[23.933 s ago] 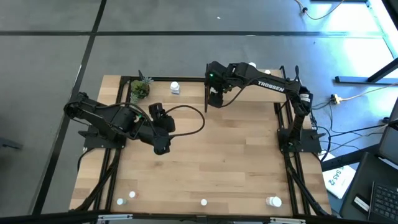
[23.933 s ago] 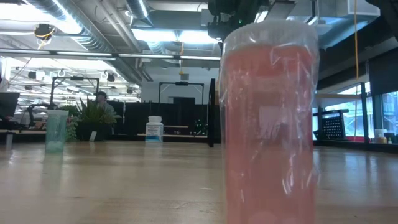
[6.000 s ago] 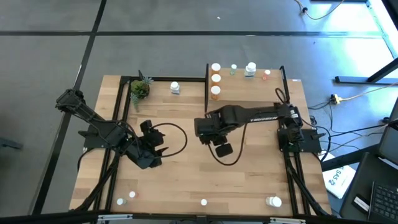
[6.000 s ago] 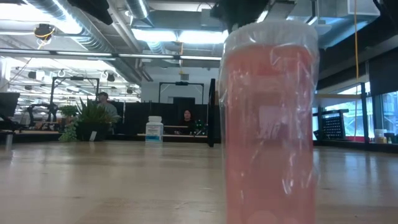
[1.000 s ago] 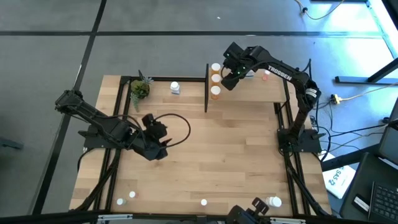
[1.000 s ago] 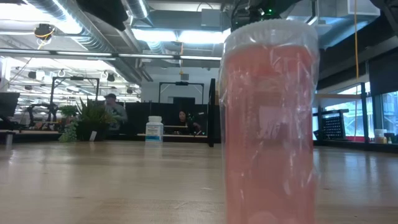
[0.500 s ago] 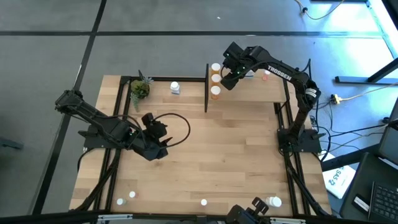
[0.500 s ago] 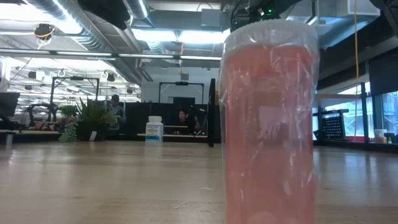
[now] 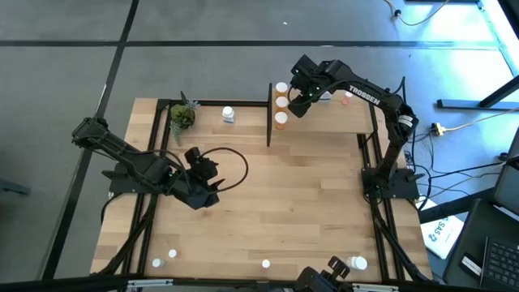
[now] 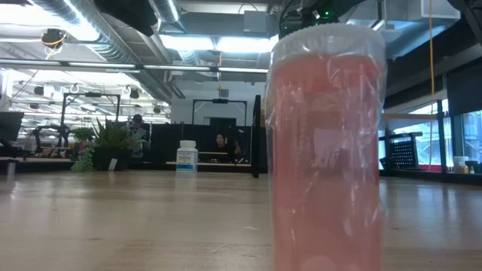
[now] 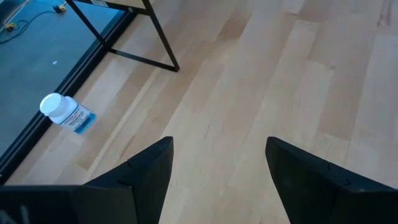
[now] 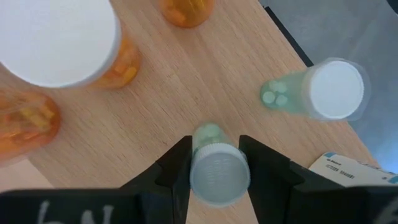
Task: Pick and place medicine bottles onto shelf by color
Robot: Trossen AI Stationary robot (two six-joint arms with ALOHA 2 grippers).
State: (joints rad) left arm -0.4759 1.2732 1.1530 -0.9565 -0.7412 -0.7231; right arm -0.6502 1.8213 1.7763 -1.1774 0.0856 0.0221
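The shelf [image 9: 340, 118] stands at the table's far right. My right gripper [image 9: 300, 104] is over it, pointing down, shut on a green bottle with a white cap [image 12: 217, 171]. A second green bottle [image 12: 317, 93] and orange bottles [image 12: 62, 43] stand on the shelf board beside it. In the high view, three orange bottles [image 9: 280, 103] stand in a row at the shelf's left end and a pinkish-red one [image 9: 348, 97] farther right. My left gripper [image 9: 211, 191] is open and empty over the table's left middle. My right gripper pinches the green bottle at its white cap [image 12: 217, 177] between the two fingers [image 12: 177, 165], coming from above and pointing down. The bottle is upright. I cannot tell whether its bottom rests on the shelf board.
A white bottle with a blue label [image 9: 228, 114] stands on the table left of the shelf, next to a small potted plant [image 9: 182, 116]. Several bottles [image 9: 266, 263] stand along the near edge; a pinkish-red one [image 10: 327, 143] fills the low view. The table's middle is bare wood.
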